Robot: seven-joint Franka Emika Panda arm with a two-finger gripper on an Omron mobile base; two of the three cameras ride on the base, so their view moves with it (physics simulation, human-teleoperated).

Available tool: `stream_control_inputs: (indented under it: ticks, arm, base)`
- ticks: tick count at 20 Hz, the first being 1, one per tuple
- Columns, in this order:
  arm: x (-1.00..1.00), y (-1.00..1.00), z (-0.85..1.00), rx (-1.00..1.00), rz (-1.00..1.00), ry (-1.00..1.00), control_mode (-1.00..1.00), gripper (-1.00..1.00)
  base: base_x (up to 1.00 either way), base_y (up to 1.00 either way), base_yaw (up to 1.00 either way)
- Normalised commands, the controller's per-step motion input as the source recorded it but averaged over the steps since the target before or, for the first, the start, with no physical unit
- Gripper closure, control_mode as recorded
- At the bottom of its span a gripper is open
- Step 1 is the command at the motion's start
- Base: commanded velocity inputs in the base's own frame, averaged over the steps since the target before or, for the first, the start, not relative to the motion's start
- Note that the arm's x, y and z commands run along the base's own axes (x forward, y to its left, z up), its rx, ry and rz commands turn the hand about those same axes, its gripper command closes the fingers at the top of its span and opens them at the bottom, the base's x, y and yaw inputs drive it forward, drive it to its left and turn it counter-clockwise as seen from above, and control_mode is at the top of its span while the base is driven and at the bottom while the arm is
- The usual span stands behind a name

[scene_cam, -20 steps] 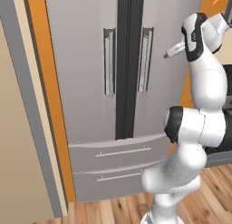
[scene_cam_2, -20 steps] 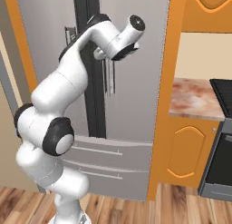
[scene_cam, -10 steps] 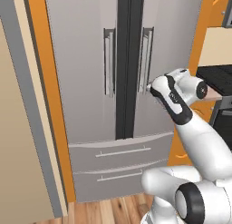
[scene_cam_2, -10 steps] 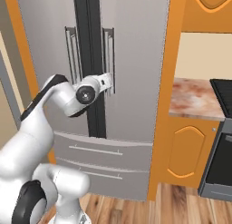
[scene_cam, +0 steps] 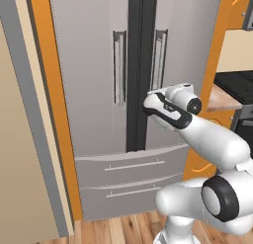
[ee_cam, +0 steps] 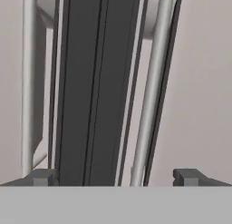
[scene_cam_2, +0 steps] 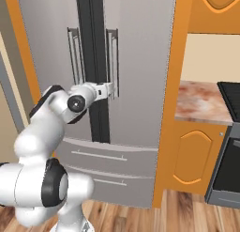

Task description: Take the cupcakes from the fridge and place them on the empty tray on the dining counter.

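Note:
The fridge (scene_cam: 89, 65) (scene_cam_2: 140, 62) is a tall grey French-door unit with both doors shut and two drawers below. My gripper (scene_cam_2: 111, 89) (scene_cam: 148, 103) hovers just in front of the lower part of the right door's bar handle (scene_cam_2: 113, 52) (scene_cam: 159, 55). In the hand view my gripper (ee_cam: 115, 177) is open, with that handle (ee_cam: 152, 105) and the black centre strip (ee_cam: 90, 82) standing between its fingertips, farther off. It holds nothing. The cupcakes, the empty tray and the dining counter are out of view.
The left door's handle (scene_cam: 118, 65) (ee_cam: 28, 82) runs parallel beside the strip. Orange side panels frame the fridge. To its right stand a marbled worktop (scene_cam_2: 201, 102) on an orange cabinet and a black stove (scene_cam_2: 229, 132). A beige wall (scene_cam: 20, 139) closes the left side.
The arm has swung down from high in front of the fridge, and the hand now sits at handle height, close to the right door's handle. The doors have stayed shut.

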Motion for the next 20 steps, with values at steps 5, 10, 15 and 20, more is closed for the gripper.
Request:
stream_control_inputs:
  ticks: [5,10,15,20]
  arm:
    - [0.39,-0.30,0.01,0.09,0.03,0.00,-1.00,-1.00]
    - [0.56,-0.03,-0.06,0.00,0.00,-0.05,-1.00,-1.00]
    - [0.78,0.00,-0.10,0.00,-0.03,-0.01,-1.00,-1.00]
    - [0.91,0.00,-0.11,0.00,-0.05,0.01,-1.00,-1.00]
  base:
    - [0.00,0.00,0.00]
    - [0.00,0.00,0.00]
    - [0.00,0.00,0.00]
    - [0.00,0.00,0.00]
